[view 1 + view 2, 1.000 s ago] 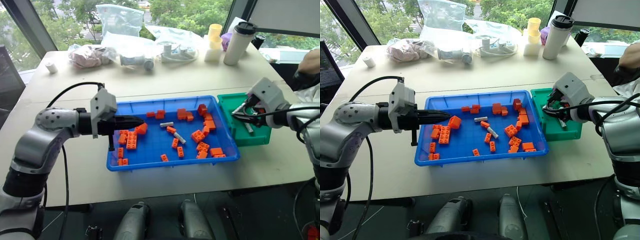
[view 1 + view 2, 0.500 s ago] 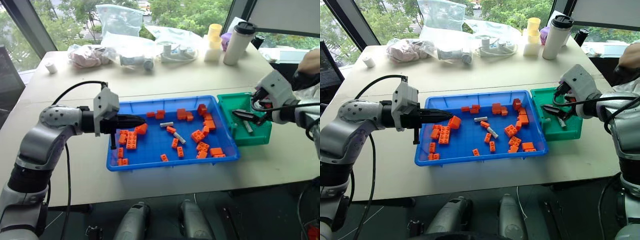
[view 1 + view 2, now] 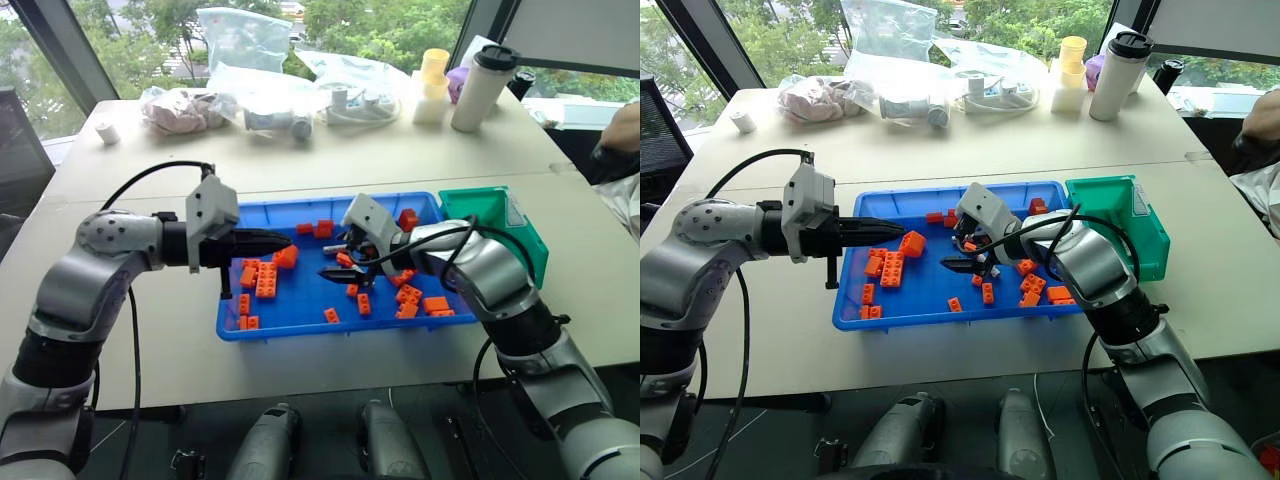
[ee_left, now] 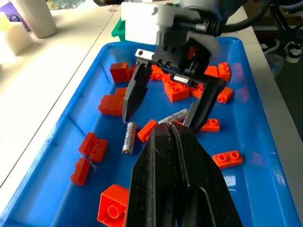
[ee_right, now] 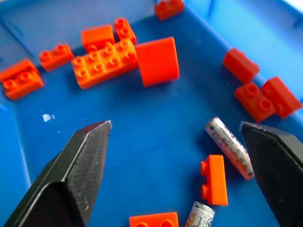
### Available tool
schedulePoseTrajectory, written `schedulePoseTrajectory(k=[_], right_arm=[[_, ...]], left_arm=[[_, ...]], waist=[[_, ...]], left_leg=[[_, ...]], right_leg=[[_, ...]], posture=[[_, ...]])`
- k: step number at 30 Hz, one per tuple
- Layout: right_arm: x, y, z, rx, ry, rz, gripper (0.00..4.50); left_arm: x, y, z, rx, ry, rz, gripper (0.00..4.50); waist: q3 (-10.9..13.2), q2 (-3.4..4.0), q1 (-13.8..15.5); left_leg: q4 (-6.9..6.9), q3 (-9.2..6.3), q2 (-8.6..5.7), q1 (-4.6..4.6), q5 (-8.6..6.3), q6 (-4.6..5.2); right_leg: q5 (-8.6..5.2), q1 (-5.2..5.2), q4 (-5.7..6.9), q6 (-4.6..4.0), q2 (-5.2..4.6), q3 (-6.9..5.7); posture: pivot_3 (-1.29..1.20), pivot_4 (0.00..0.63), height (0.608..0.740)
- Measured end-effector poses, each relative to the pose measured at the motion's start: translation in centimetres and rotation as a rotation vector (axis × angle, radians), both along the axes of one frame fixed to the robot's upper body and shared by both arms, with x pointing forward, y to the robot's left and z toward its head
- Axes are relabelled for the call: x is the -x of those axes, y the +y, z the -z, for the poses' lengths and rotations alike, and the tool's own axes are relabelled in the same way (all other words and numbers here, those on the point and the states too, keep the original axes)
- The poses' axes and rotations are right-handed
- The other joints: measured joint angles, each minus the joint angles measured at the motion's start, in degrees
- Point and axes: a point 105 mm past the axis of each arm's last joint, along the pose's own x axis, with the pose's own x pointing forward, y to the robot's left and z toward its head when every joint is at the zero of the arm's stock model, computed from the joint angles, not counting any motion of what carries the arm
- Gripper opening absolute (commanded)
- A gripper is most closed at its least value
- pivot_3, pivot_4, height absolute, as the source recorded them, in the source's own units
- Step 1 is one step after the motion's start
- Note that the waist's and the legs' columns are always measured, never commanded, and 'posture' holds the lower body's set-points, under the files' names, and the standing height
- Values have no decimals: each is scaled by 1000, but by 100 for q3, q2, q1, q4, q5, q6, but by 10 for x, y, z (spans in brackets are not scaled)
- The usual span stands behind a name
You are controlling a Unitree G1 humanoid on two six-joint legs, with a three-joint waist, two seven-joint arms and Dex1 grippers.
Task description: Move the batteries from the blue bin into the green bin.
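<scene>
Your right end effector (image 5: pixel 175 175) hangs wide open over the blue bin (image 3: pixel 300 310) — a battery (image 5: pixel 229 147) lies between its fingers, untouched. Your left end effector (image 3: pixel 280 240) is pinched shut — it holds nothing.

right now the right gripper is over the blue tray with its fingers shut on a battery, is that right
Not quite. The right gripper is over the blue tray, but its fingers are spread open and hold nothing. The left wrist view shows two batteries lying on the tray floor below it.

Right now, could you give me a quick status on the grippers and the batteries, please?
Right gripper open, empty, over batteries in blue bin. Left gripper shut, empty. Orange bricks crowd the batteries.
</scene>
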Motion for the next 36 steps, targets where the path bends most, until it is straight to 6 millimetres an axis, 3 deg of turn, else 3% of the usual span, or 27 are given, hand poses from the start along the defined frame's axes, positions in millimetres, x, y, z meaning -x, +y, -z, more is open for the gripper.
schedulePoseTrajectory(k=[10,13,20,24,26,30,33,36], right_arm=[[-23,2,20,108,-2,43,4437],[-27,7,21,108,0,41,3601],[-29,12,21,116,4,25,36],[-28,11,14,115,-6,29,2],[-29,6,-4,81,-48,52,2],[-33,-34,-76,-22,-211,192,2],[-27,-100,-118,-11,-325,381,2],[-10,-174,-109,95,-299,586,2]], left_arm=[[2,1,4,-4,6,-30,0],[2,2,4,-4,6,-35,0],[3,1,4,-5,0,-35,0],[3,1,4,-4,-3,-39,0],[3,0,3,-3,-4,-40,0],[2,-1,2,0,-9,-35,0],[1,-3,2,5,-9,-29,0],[0,-4,3,11,-4,-14,0]], waist=[[0,0,-31],[0,0,-33],[0,0,-32],[0,0,-30],[0,1,-17],[1,1,22],[0,0,85],[-1,-2,143]], left_leg=[[-5,0,3,0,1,-1],[-5,0,3,0,1,-2],[-5,0,3,1,1,-2],[-5,-1,4,1,1,-2],[-5,-1,3,0,1,-2],[-5,-2,1,0,-7,11],[-5,-2,0,0,-14,24],[-5,0,1,1,-16,28]], right_leg=[[0,-6,3,0,7,2],[0,-6,3,0,7,2],[0,-6,6,0,8,2],[0,-8,6,0,8,2],[0,-9,7,0,7,2],[0,-5,4,0,4,0],[0,3,-8,0,2,-4],[0,9,-12,0,1,-8]], posture=[[0,150,740],[0,150,740],[0,150,740],[0,150,740],[0,150,740],[0,150,740],[0,150,740],[0,150,740]])
